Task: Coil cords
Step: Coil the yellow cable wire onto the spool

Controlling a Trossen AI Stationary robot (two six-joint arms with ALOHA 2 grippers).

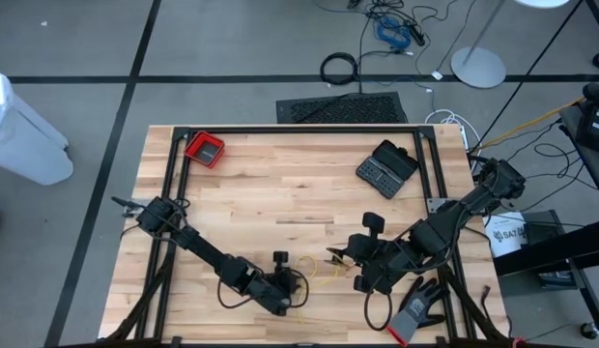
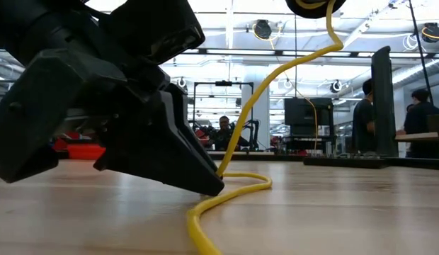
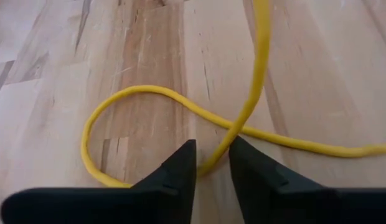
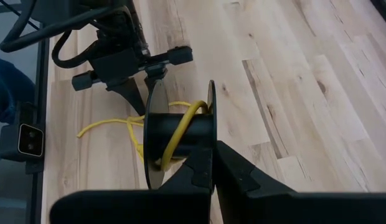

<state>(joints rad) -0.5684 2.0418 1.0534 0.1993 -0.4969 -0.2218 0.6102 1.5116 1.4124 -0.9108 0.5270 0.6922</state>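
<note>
On my left, the left gripper (image 1: 292, 296) sits low over the front part of the wooden table (image 1: 280, 184), its tips at the surface. In the left wrist view its two dark fingers (image 3: 174, 177) stand close together with a narrow gap, and the yellow cord (image 3: 180, 106) runs into that gap where the cord crosses over itself. I cannot confirm from that view whether the fingers press on the cord or only bracket it. The cord forms a loose loop on the wood just beyond the fingertips. In the low view the same cord lies on the table beside the left gripper's tip and rises upward out of the top of the picture.

At centre, the cord (image 1: 324, 274) lies in loose bends on the table between the two grippers.

On my right, the right gripper (image 4: 213, 163) has its fingers closed on a black spool (image 4: 174, 140). The yellow cord passes over the spool's core between its two flanges. The left gripper shows beyond the spool in that view.

Farther right, a grey and black glove (image 1: 415, 307) lies near the table's front edge beside the right arm. A black case (image 1: 386, 168) and a red tray (image 1: 204, 149) rest toward the rear of the table.
</note>
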